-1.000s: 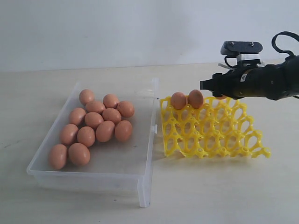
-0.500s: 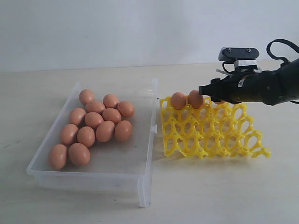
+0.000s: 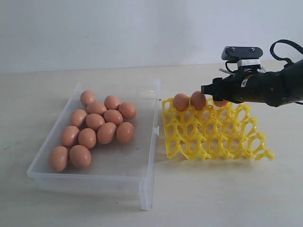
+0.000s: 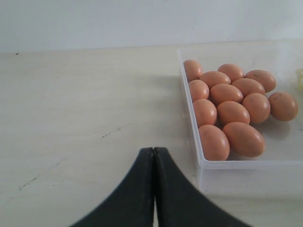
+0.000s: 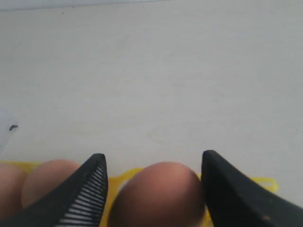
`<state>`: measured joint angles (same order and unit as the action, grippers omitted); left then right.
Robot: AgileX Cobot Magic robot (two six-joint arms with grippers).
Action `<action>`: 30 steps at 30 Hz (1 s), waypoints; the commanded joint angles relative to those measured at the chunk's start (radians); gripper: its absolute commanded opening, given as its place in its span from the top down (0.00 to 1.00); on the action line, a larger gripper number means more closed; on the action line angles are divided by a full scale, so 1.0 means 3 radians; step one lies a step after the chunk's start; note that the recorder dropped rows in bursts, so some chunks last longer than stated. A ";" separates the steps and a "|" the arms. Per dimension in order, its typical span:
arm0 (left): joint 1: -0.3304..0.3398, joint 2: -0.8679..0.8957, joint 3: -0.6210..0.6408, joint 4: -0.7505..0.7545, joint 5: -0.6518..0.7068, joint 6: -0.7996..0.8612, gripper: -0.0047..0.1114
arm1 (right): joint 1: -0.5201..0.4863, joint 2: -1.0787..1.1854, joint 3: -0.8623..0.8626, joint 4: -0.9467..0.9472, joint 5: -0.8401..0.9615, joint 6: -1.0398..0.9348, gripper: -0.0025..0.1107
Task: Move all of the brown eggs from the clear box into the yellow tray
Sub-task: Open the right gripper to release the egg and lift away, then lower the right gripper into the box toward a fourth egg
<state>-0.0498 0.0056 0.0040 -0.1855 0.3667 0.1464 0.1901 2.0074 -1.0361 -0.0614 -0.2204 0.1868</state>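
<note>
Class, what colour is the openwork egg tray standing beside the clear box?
Bright yellow all over. The egg tray shows best in the exterior view.

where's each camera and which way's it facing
Exterior: off the arms, facing box and tray across the table; right arm shows.
Left wrist: low over the table, facing the box's eggs past the shut left end effector.
Right wrist: above the tray, facing one egg framed by the right end effector.
Exterior and left wrist share the box.

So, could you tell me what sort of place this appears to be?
Probably a robotics lab test bench: a pale table against a plain white wall, a robot arm over the yellow tray, beside a clear box of brown eggs.
</note>
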 commanded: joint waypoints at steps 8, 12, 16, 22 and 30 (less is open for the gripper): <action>0.0004 -0.0019 -0.0013 -0.0003 -0.0032 -0.0003 0.96 | -0.0015 -0.0083 -0.0021 -0.0032 0.0037 0.0001 0.46; 0.0004 -0.0019 -0.0013 -0.0003 -0.0032 -0.0003 0.96 | 0.0029 -0.0370 -0.0027 -0.0032 0.0289 0.0038 0.47; 0.0004 -0.0019 -0.0013 -0.0003 -0.0032 -0.0003 0.96 | 0.0251 -0.0797 -0.0034 -0.0025 0.0802 0.0168 0.52; 0.0004 -0.0019 -0.0013 -0.0003 -0.0032 -0.0003 0.96 | 0.1043 -0.1229 -0.0185 0.0046 0.1535 -0.0062 0.60; 0.0004 -0.0019 -0.0013 -0.0003 -0.0032 -0.0003 0.96 | 0.1793 -0.0789 -0.1069 0.0766 0.2604 -0.0979 0.60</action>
<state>-0.0498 0.0056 0.0040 -0.1855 0.3667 0.1464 0.6810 1.7092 -1.2665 0.0968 0.4561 -0.0284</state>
